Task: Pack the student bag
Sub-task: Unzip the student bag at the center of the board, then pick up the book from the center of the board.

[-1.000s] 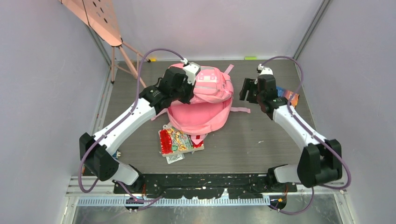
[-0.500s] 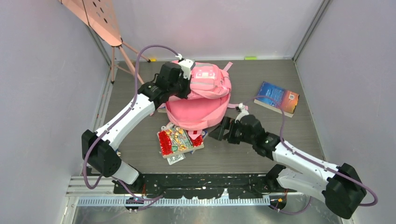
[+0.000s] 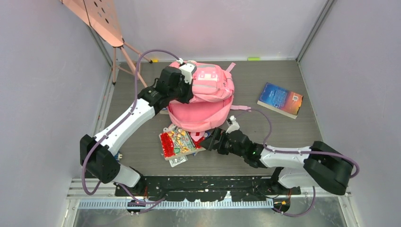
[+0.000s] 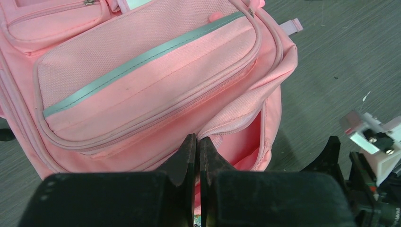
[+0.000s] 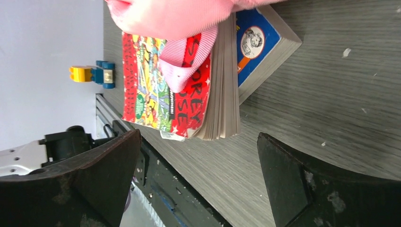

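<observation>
The student bag (image 3: 203,101), pink with grey trim, lies mid-table with its main opening gaping toward the front. My left gripper (image 3: 183,94) is at its left side; the left wrist view shows it (image 4: 197,142) shut on the fabric edge of the bag's (image 4: 142,80) opening, holding it up. A red picture book (image 3: 177,143) lies just in front of the bag, with a pink strap (image 5: 184,66) draped over it. My right gripper (image 3: 211,142) is low at that book's right edge. In the right wrist view it (image 5: 198,139) is open and empty, facing the red book's (image 5: 161,80) page edges.
A second, blue-covered book (image 5: 257,42) lies under the red one. Another blue book (image 3: 280,100) lies at the back right. A thin leaflet (image 3: 177,161) pokes out in front. Toy blocks (image 5: 92,74) sit by the left front rail. A pink folding stand (image 3: 97,19) leans at the back left.
My right arm swung from the back right, beside the blue book, down to the front centre by the red book. My left gripper kept its hold on the bag, shifting slightly.
</observation>
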Robot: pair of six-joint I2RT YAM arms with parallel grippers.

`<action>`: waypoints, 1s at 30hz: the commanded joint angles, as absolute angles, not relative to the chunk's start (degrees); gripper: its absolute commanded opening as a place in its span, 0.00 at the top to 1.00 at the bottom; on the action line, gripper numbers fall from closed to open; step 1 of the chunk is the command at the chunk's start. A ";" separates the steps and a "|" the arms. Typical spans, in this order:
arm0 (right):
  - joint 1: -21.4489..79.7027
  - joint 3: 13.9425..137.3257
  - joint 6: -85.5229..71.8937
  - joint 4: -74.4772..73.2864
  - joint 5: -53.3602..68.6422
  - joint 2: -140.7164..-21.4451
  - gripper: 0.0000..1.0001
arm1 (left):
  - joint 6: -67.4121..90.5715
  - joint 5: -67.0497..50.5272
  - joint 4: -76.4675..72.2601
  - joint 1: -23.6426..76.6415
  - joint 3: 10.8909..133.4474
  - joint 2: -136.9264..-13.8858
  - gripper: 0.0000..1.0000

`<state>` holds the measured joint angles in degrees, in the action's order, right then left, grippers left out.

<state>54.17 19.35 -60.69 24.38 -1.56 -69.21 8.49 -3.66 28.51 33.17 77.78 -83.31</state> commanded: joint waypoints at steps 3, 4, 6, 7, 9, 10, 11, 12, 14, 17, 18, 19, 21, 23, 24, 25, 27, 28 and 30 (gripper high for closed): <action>56.77 20.55 -62.58 37.20 -8.65 -77.34 0.00 | 8.44 -2.99 24.33 32.51 78.31 -79.96 1.00; 56.77 20.50 -63.02 38.90 -8.60 -78.95 0.00 | 8.37 -2.95 24.39 32.52 78.31 -79.95 1.00; 56.84 21.05 -63.25 39.70 -8.24 -81.27 0.01 | 8.28 -2.90 24.43 32.52 78.35 -79.83 1.00; 56.85 21.25 -63.31 40.02 -8.07 -82.68 0.02 | 8.20 -2.91 24.43 32.50 78.31 -79.86 1.00; 56.98 21.35 -64.21 41.53 -8.13 -84.53 0.04 | 8.10 -2.69 24.48 32.52 78.31 -79.86 1.00; 57.09 21.22 -64.53 42.40 -8.62 -85.07 0.06 | 8.09 -2.58 24.52 32.52 78.31 -79.87 1.00; 57.11 21.20 -65.07 42.82 -8.79 -86.20 0.06 | 8.09 -2.35 24.64 32.52 78.38 -80.00 1.00; 57.12 21.25 -65.27 43.86 -8.66 -86.65 0.08 | 8.07 -2.29 24.73 32.52 78.44 -80.13 1.00; 57.25 21.52 -66.06 45.54 -7.82 -88.05 0.12 | 8.02 -2.22 24.86 32.52 78.49 -80.28 1.00; 57.49 21.84 -67.53 47.30 -6.71 -89.61 0.17 | 7.92 -2.15 24.93 32.45 78.49 -80.36 1.00; 57.77 21.90 -67.91 47.64 -6.51 -89.85 0.20 | 7.91 -2.05 24.96 32.49 78.49 -80.38 1.00; 58.15 21.67 -68.81 47.73 -6.55 -90.03 0.22 | 7.84 -1.96 24.96 32.47 78.49 -80.41 1.00; 58.87 21.04 -69.97 48.48 -7.01 -89.97 0.28 | 7.65 -1.77 24.95 32.47 78.49 -80.38 1.00; 59.42 20.31 -70.70 48.47 -7.92 -89.44 0.36 | 7.65 -1.64 24.92 32.51 78.49 -80.32 1.00; 59.55 20.17 -70.81 48.23 -8.27 -89.10 0.39 | 7.65 -1.60 24.94 32.52 78.51 -80.33 1.00; 59.65 19.92 -71.01 47.43 -8.99 -88.39 0.43 | 7.65 -1.64 24.96 32.52 78.49 -80.29 1.00; 59.67 19.77 -70.83 45.60 -10.13 -86.88 0.48 | 7.65 -1.60 24.92 32.52 78.49 -80.32 1.00; 59.68 19.86 -70.51 44.95 -10.38 -85.77 0.50 | 7.65 -1.58 24.96 32.52 78.49 -80.29 1.00; 59.73 19.98 -69.67 43.05 -11.28 -84.03 0.57 | 7.56 -1.41 24.97 32.49 78.49 -80.24 1.00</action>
<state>59.31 19.92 -69.82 43.90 -7.60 -88.71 8.34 -3.44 28.10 33.08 77.73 -83.09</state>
